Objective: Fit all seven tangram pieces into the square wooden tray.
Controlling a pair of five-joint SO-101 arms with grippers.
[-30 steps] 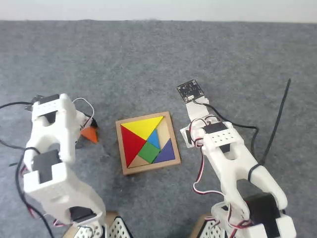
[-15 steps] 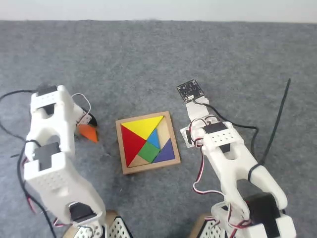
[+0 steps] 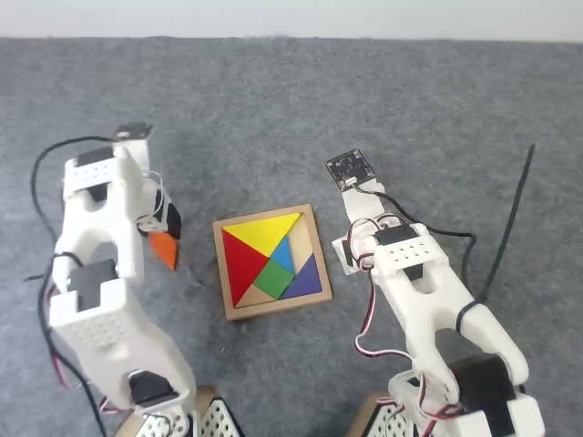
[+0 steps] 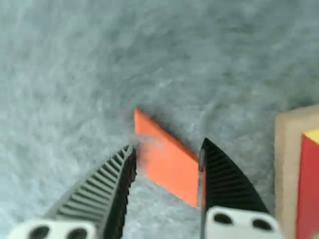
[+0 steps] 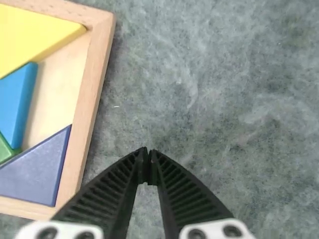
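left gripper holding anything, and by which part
The left gripper pinches the orange piece across two opposite edges; the right gripper is shut on nothing.

The worktop (image 3: pixel 273 109) carries one square wooden tray (image 3: pixel 219 264) holding five tangram pieces: one yellow piece (image 3: pixel 262 233), one red piece (image 3: pixel 240 266), one green piece (image 3: pixel 273 279), one blue piece (image 3: pixel 283 256), one purple piece (image 3: pixel 305 279). One orange piece (image 3: pixel 165 247) lies outside it, making six. There are two end effectors: the left end effector (image 4: pixel 167 154) and the right end effector (image 5: pixel 148 152).

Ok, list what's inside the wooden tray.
In the tray: yellow triangle, red triangle, blue triangle, purple triangle, green square, plus two bare gaps. Its floor beneath the pieces is covered.
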